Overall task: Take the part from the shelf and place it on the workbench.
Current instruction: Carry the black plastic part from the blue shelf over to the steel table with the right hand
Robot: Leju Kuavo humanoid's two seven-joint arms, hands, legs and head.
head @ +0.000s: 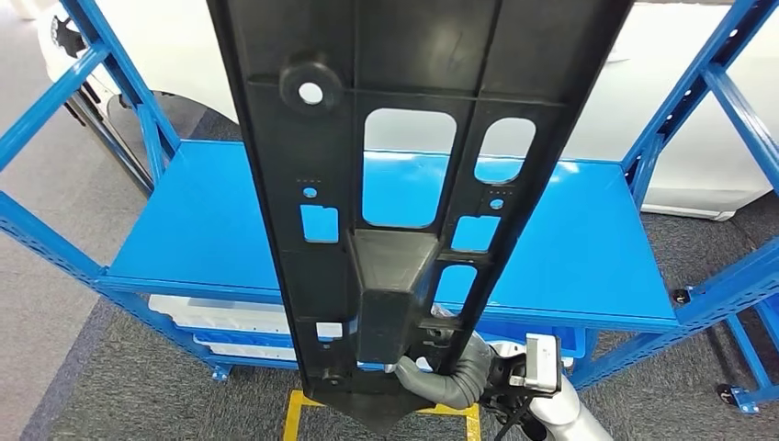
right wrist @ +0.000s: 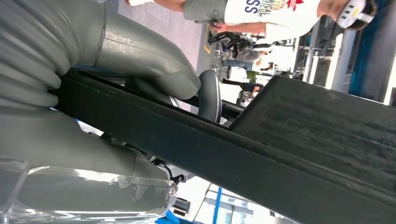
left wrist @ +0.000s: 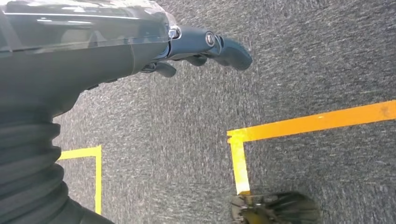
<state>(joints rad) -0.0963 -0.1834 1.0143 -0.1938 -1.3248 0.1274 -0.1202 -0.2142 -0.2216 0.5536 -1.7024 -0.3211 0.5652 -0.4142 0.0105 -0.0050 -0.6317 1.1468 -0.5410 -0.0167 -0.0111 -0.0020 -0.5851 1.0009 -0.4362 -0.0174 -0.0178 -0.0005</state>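
my right hand grips the part near its lower end. in the head view the part is a long black plastic panel, held roughly upright and running from the bottom of the frame up past the top edge. it carries several cut-out windows, a round boss with a hole near its upper left, and a raised box-shaped block at its lower middle. my fingers wrap the panel's right edge just beside that block.

the right wrist view confirms the grip: my thumb lies over one side of the panel's edge rail and the rest of the hand presses the other side, so the rail is clamped between them. a person in a white printed shirt stands in the background of that view.

the part is clear of the shelf; it hangs in front of the blue shelf board, which shows through the cut-outs. the shelf frame has blue uprights and braces on both sides, and white trays sit on the level below the board. yellow floor tape shows beneath the panel's lower tip.

my left hand hangs over grey carpet marked with yellow tape lines. it holds nothing and its dark fingers are loosely curled; i cannot tell from this angle whether they are closed or apart.
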